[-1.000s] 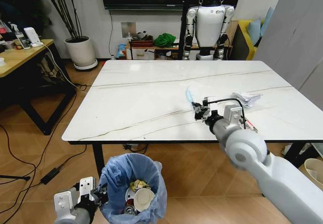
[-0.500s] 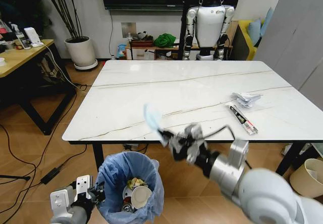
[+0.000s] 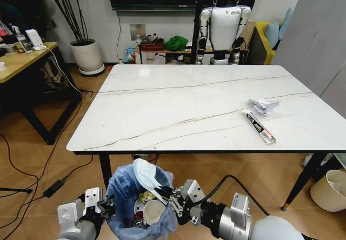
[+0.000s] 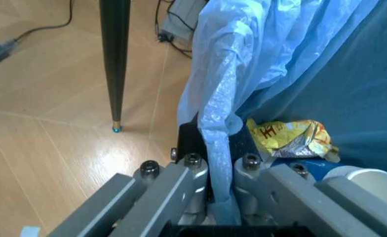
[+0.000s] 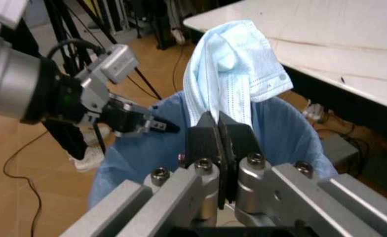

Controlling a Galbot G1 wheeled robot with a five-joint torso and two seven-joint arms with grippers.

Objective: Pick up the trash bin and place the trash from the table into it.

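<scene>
Wood floor below the table edge: your left gripper (image 4: 210, 190) is pinched on the rim of the trash bin (image 3: 123, 188), holding it low in front. Your right gripper (image 5: 221, 138) is pressed together on the blue mask (image 3: 147, 176), right over the bin mouth. Drop step, I'd say: spread those fingers. Farther off, the wrapper (image 3: 261, 127) and crumpled paper (image 3: 263, 105) wait on the table (image 3: 162, 105).
</scene>
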